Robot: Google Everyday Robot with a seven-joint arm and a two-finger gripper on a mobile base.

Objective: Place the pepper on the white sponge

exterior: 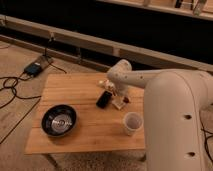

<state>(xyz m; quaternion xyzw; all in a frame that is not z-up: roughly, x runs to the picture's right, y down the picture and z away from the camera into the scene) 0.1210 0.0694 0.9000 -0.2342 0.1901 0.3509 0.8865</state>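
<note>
My gripper point(116, 93) hangs at the end of the white arm over the middle right of the wooden table point(75, 92). It is just right of a black flat slab point(104, 99). A small cream-white block, the white sponge point(118, 103), lies right under the gripper. A tiny red spot, the pepper point(126, 99), shows at the gripper's right side, next to the sponge. I cannot tell whether the pepper is held or resting there.
A black bowl point(59, 120) stands at the table's front left. A round white cup point(132, 123) stands at the front right, close to the arm's body. A small pale object point(103, 83) lies left of the arm. Cables and a power box point(34, 68) lie on the floor to the left.
</note>
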